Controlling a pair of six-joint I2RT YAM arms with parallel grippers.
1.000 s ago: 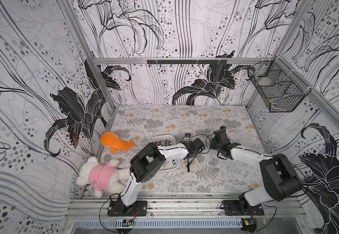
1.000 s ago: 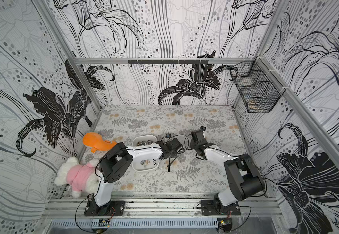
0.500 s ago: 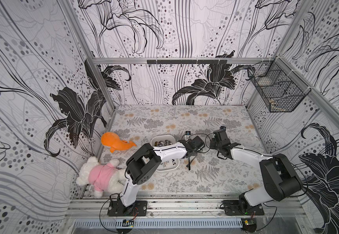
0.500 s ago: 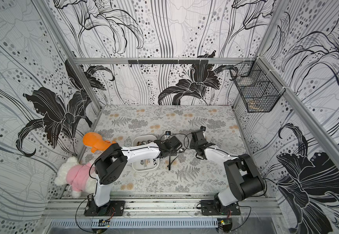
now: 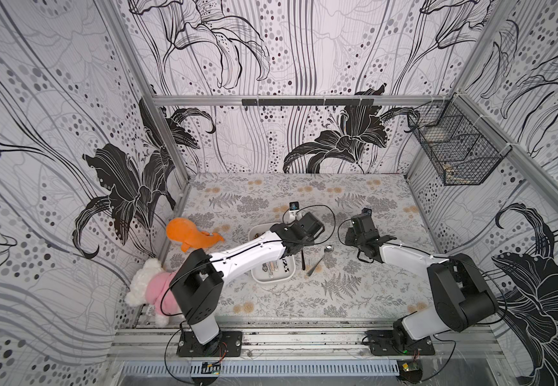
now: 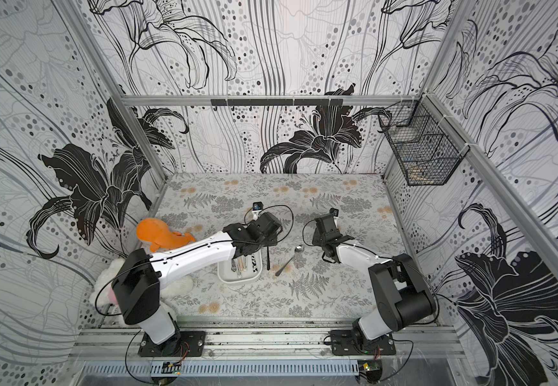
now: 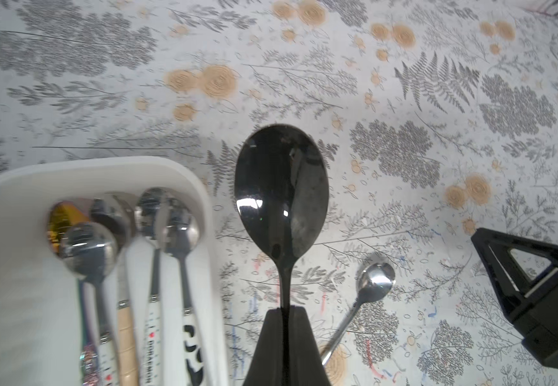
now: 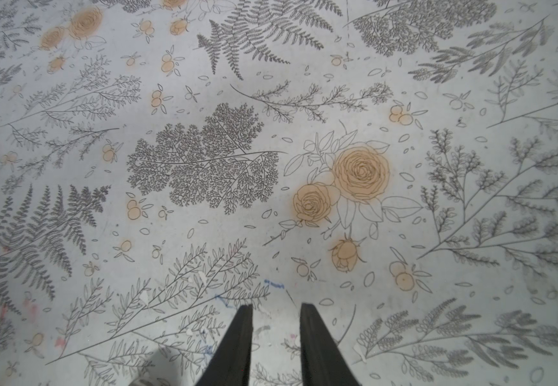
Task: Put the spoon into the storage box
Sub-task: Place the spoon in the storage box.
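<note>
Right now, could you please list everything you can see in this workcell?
storage box: one, white, mid-table.
boxed spoons: at least five, mostly silver bowls, lying inside the storage box.
black spoon: one, black, held just outside the storage box.
silver spoon: one, silver, on the table between storage box and right gripper.
orange plush: one, orange, table edge on the left arm's side.
bear plush: one, white and pink, same edge, nearer the arm bases.
wire basket: one, black, hung on the right arm's side wall.
table: one, grey floral print.
left gripper: black, shut on the black spoon.
right gripper: black, open, empty.
</note>
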